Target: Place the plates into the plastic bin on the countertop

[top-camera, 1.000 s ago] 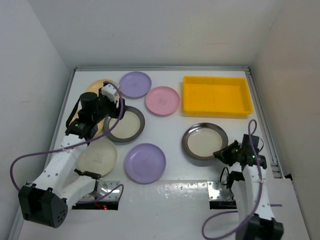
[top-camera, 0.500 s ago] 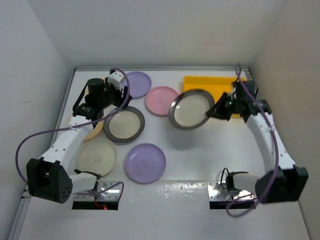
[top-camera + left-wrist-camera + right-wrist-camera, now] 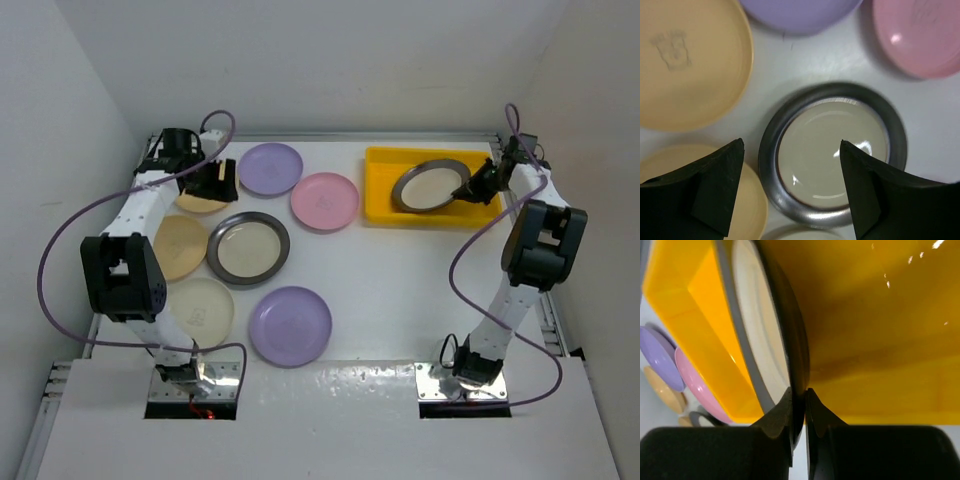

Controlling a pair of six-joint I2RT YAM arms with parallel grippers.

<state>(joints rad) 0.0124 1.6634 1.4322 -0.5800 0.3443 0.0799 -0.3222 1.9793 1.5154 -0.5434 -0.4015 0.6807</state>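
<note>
My right gripper (image 3: pixel 470 186) is shut on the rim of a grey metallic plate (image 3: pixel 430 187) and holds it tilted over the yellow plastic bin (image 3: pixel 385 205). The right wrist view shows the fingers (image 3: pixel 785 405) pinching the plate's rim (image 3: pixel 799 365) above the bin floor (image 3: pixel 880 315). My left gripper (image 3: pixel 214 182) is open and empty, raised over a yellow plate (image 3: pixel 198 203) at the far left. Its wrist view looks down on a second grey plate (image 3: pixel 832 155) between the fingers (image 3: pixel 720 180). On the countertop (image 3: pixel 400 290) lie two lilac plates (image 3: pixel 270 168) (image 3: pixel 290 326), a pink plate (image 3: pixel 324 201), a peach plate (image 3: pixel 178 247) and a cream plate (image 3: pixel 200 310).
White walls (image 3: pixel 90 120) close in the countertop at the left, back and right. The second grey plate (image 3: pixel 248 248) lies among the plates on the left half. Purple cables (image 3: pixel 60 250) loop beside both arms.
My right gripper has carried the grey plate from the right half of the table toward the back, over the yellow bin. My left arm has swung back toward the far left corner.
</note>
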